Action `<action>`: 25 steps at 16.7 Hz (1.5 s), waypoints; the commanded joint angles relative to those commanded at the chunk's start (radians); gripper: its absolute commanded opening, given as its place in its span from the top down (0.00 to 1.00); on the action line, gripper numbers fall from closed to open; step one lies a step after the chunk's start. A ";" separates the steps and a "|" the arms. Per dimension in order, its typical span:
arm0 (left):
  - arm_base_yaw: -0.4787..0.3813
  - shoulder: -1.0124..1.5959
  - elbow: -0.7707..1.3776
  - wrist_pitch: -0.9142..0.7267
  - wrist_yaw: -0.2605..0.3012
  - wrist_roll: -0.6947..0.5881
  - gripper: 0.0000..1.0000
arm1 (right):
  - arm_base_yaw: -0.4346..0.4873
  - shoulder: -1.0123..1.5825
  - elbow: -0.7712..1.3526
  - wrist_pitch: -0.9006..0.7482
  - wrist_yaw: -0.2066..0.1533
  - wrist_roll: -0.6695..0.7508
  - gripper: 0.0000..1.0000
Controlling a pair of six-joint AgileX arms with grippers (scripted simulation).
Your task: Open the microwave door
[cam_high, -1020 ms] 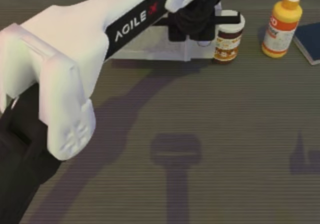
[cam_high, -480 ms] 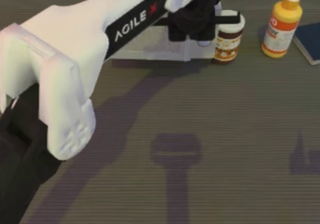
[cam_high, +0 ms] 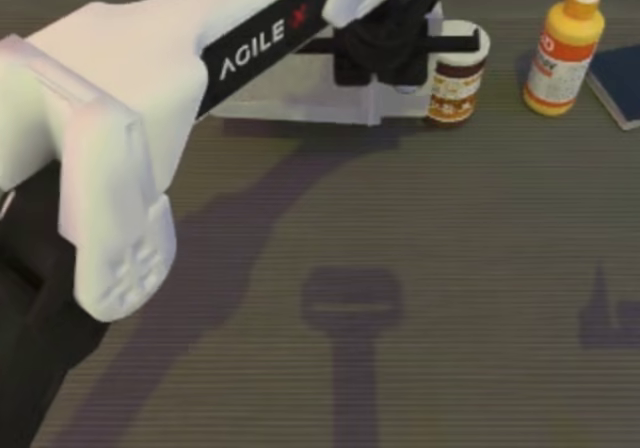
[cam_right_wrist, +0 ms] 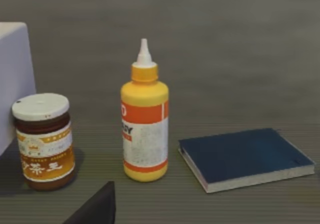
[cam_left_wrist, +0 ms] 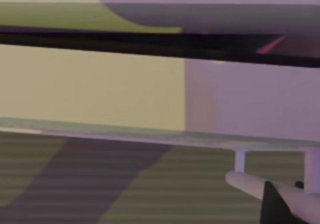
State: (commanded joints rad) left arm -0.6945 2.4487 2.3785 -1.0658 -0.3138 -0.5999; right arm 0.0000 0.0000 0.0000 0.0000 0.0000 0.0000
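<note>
White arm casing hides most of the microwave (cam_high: 300, 98); I cannot tell my left gripper's (cam_high: 385, 53) state; jar (cam_right_wrist: 44, 140) lid is on.

Even, soft overhead light; the left arm (cam_high: 150, 118) throws a broad dark shadow across the table (cam_high: 480, 228); no glare.

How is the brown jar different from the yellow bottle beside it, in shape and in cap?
The brown jar is short and wide; the yellow bottle is taller and slimmer. The jar has a flat white lid, the bottle a pointed white nozzle on a yellow collar. The jar stands nearer the microwave. Both stand upright on the table and carry labels.
</note>
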 joint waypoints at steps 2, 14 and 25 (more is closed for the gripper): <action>0.002 -0.019 -0.035 0.018 0.003 0.011 1.00 | 0.000 0.000 0.000 0.000 0.000 0.000 0.00; 0.003 -0.022 -0.042 0.021 0.004 0.013 1.00 | 0.000 0.000 0.000 0.000 0.000 0.000 0.00; 0.003 -0.022 -0.042 0.021 0.004 0.013 1.00 | 0.000 0.000 0.000 0.000 0.000 0.000 0.00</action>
State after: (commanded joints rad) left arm -0.6919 2.4267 2.3364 -1.0450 -0.3100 -0.5868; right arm 0.0000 0.0000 0.0000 0.0000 0.0000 0.0000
